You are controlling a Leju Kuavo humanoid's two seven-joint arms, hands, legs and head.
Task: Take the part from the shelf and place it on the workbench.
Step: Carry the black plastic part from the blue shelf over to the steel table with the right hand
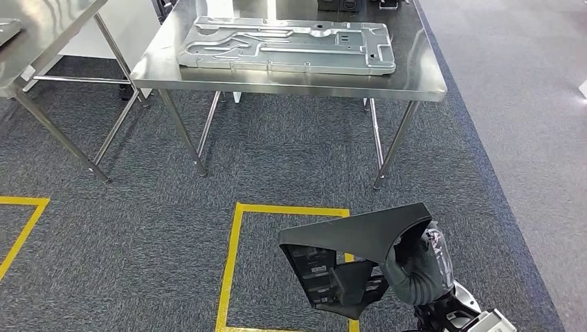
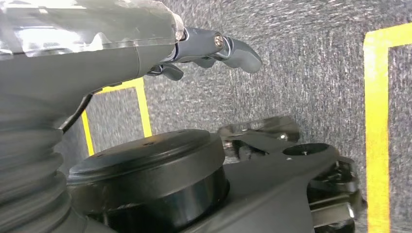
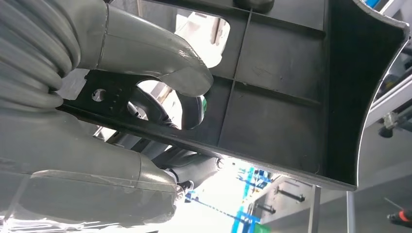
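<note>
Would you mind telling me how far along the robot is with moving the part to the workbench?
Done: the black plastic part is off the shelf, gripped by the right hand. In hand: carrying it over the carpet near the yellow floor marking. Left: reaching the steel workbench, which already holds a grey metal panel, and setting the part down.

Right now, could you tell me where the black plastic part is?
In the head view, the black part is low and right of centre, held by the right hand above the yellow floor marking, short of the steel workbench.

Yellow floor tape (image 1: 232, 263) on grey carpet (image 1: 152, 207); metal panel (image 1: 287, 45).
</note>
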